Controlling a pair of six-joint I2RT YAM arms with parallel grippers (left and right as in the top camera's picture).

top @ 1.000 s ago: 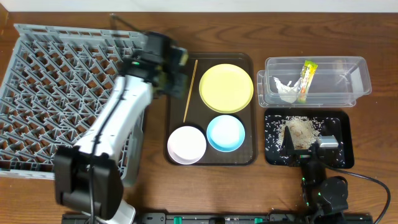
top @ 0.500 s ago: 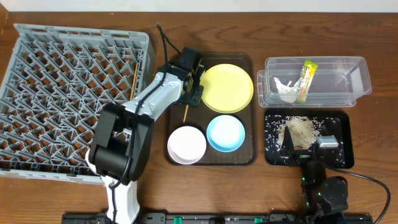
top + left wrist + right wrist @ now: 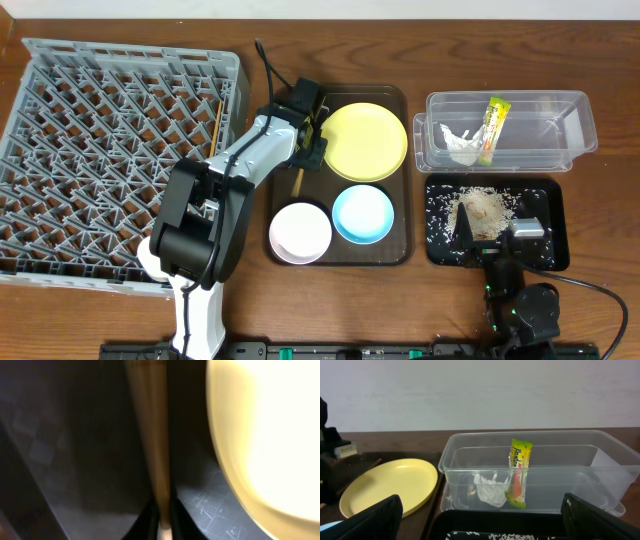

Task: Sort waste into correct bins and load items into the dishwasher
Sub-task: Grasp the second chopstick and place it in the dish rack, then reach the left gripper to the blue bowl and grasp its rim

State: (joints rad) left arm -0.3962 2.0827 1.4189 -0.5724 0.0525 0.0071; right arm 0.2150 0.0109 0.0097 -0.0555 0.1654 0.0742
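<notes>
My left gripper (image 3: 306, 135) is down on the dark brown tray, just left of the yellow plate (image 3: 364, 141). In the left wrist view its fingers (image 3: 162, 517) pinch a wooden chopstick (image 3: 150, 435), whose end shows below the gripper (image 3: 297, 182). The other chopstick (image 3: 216, 125) lies in the grey dish rack (image 3: 100, 150). The white bowl (image 3: 300, 231) and blue bowl (image 3: 362, 214) sit on the brown tray. The wrapper (image 3: 494, 125) and tissue (image 3: 460, 143) are in the clear tub (image 3: 560, 128). Crumbs (image 3: 485, 208) lie in the black tray (image 3: 440, 250). My right gripper (image 3: 490, 235) is open and empty.
The dark brown serving tray (image 3: 400, 258) lies between the rack and the bins. In the right wrist view the open fingers (image 3: 482, 512) frame the clear tub (image 3: 560, 485), the wrapper (image 3: 520, 472), the tissue (image 3: 487, 489) and the plate (image 3: 390, 482).
My left arm has swung from over the rack to the brown tray and come down on the chopstick beside the plate. One chopstick now lies in the rack. The right arm has not moved.
</notes>
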